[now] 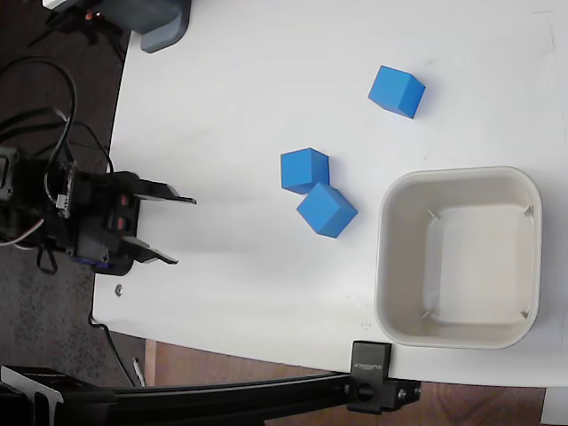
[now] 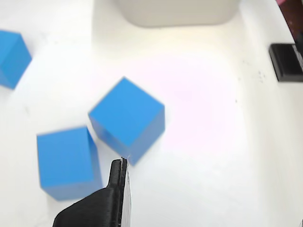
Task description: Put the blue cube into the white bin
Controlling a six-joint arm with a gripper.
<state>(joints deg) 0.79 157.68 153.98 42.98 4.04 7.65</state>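
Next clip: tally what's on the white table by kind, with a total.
Blue cubes: 3, namely the far cube, the middle cube and the cube nearest the bin; the last two sit corner to corner.
White bin: 1, nothing inside.
Total: 4.
The gripper is open at the table's left edge in the fixed view, holding nothing.

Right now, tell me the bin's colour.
Off-white, cream-tinted; the white bin shows best in the fixed view.

Wrist view: the bin [image 2: 177,12] is cut by the top edge, only its near wall showing. The far-left cube [image 2: 12,56] is clipped by the left edge. One finger [image 2: 111,201] shows, the other's out of frame.
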